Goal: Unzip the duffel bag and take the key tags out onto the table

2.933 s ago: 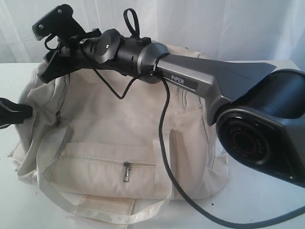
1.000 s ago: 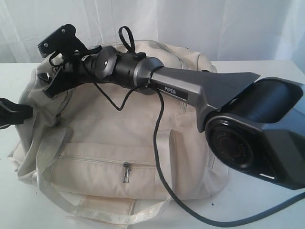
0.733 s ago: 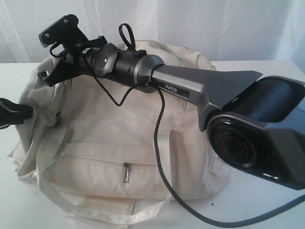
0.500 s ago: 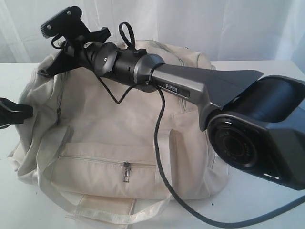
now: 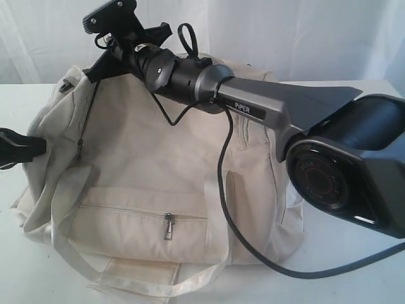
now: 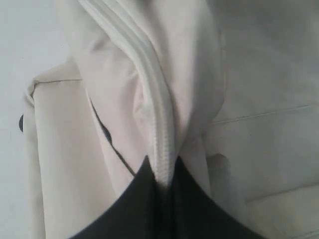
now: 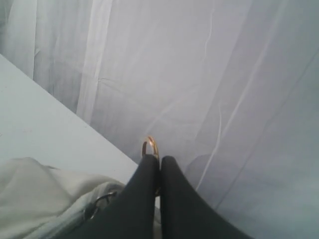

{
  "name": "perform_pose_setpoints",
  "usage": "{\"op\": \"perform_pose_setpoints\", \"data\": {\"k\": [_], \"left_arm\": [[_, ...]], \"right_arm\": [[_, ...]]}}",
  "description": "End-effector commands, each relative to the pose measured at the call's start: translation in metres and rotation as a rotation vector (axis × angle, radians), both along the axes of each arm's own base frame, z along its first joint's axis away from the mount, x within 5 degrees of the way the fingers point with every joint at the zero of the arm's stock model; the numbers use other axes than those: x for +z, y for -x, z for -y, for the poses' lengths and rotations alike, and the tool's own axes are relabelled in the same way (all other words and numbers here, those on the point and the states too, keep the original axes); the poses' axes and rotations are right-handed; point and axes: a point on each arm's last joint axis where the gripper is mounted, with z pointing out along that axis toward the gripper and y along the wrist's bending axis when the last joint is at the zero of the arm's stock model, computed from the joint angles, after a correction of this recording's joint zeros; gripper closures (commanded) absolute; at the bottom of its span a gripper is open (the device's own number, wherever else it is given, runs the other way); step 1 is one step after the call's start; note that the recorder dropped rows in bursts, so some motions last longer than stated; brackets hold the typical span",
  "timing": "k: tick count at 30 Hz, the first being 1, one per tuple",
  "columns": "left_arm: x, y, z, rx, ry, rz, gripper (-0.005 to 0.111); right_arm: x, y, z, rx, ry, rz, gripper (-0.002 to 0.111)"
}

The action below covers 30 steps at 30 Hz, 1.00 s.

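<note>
White curtain (image 5: 304, 31) — soft vertical folds behind

Large cream-white fabric duffel bag (image 5: 158, 158) lying on its side across the plain white surface (image 5: 16, 278), far-left corner peaked upward. Front pocket zip (image 5: 142, 215) is closed. A pale webbing strap (image 5: 126, 284) trails along the near edge.
</note>
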Motion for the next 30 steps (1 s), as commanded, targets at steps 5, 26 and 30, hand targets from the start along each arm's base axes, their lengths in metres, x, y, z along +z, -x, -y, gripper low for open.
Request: {"op": "perform_pose_setpoints", "data": {"k": [5,26,30], "left_arm": [[0.043,-0.007,-0.008,0.023,-0.152,0.197,0.084],[0.08,-0.057,0.022,-0.147,-0.366,0.482,0.041],[0.073,-0.079,0.036,-0.15,-0.376,0.46,0.041]], "right_arm": [[0.018,-0.011,0.015,-0.042,-0.033,0.033,0.108],[0.035,0.003,0.014,0.078,0.003,-0.072,0.108],[0.035,0.006,0.013,0.102,0.019,-0.092,0.108]]}}
